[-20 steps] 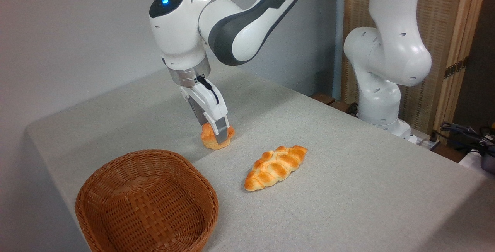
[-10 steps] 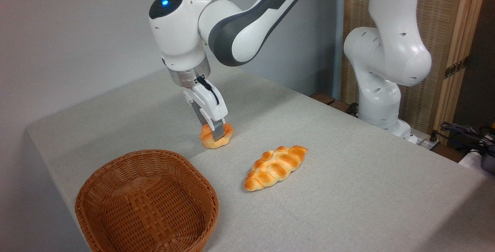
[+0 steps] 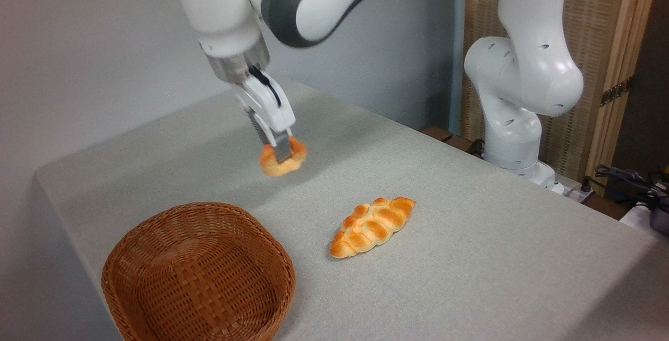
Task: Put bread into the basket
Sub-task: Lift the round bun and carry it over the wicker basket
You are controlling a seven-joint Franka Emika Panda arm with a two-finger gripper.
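The small round orange-golden bread (image 3: pixel 273 163) hangs in the air above the table, clamped between my fingers. My gripper (image 3: pixel 283 151) is shut on it, with one grey finger pad (image 3: pixel 283 148) across its front. The bun sits well above the tabletop, up and to the right of the basket (image 3: pixel 157 273), a shallow reddish-brown wicker oval at the table's front left with nothing inside it.
A longer braided golden loaf (image 3: pixel 372 225) lies on the grey table (image 3: pixel 470 257) right of the basket. The arm's white base column (image 3: pixel 517 79) stands at the back right, with cables (image 3: pixel 627 179) beyond it. The table's left edge runs close along the basket's left side.
The gripper has risen with the bun, lifting it clear of the table and shifting slightly left. The basket and the braided loaf have not moved.
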